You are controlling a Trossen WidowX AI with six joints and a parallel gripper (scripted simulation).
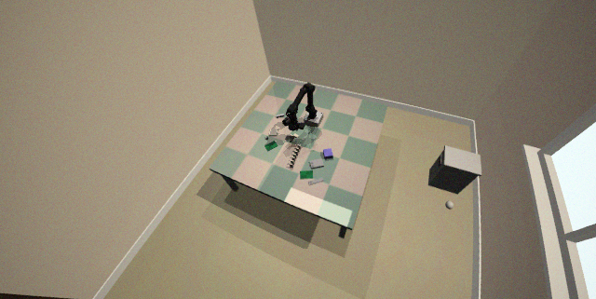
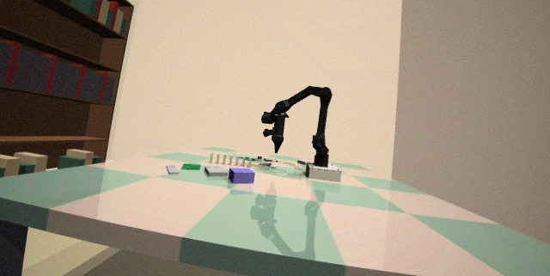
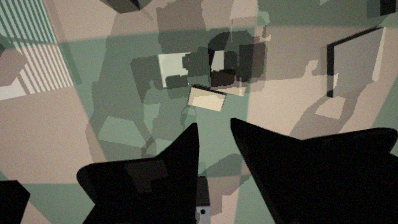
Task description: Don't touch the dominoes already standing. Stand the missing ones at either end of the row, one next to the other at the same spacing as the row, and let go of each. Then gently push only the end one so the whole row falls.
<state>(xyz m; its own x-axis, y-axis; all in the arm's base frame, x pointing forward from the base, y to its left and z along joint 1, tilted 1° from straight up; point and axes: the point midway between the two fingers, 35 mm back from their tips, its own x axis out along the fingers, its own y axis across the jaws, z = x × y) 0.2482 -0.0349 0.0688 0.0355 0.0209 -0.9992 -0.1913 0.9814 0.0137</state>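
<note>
Several pale dominoes stand in a spaced row [image 1: 293, 156] [image 2: 229, 160] near the middle of the table. My gripper [image 2: 277, 151] [image 3: 213, 125] is open partway and empty. It points down above the table, on the robot's side of the row. A cream block [image 3: 206, 100], likely a loose domino, shows just beyond the fingertips, below them on the table. Whether it stands or lies I cannot tell. Overlapping arm shadows and reflections hide what is around it.
A blue box [image 1: 328, 153] [image 2: 241, 175], a grey flat box [image 1: 317, 163] [image 2: 216, 171], a green flat piece [image 1: 306, 174] [image 2: 191, 167] and a pale strip [image 1: 316, 182] [image 2: 172, 169] lie beside the row. Another green piece [image 1: 271, 145] lies on its other side. A grey slab [image 3: 357, 62] shows at the wrist view's right.
</note>
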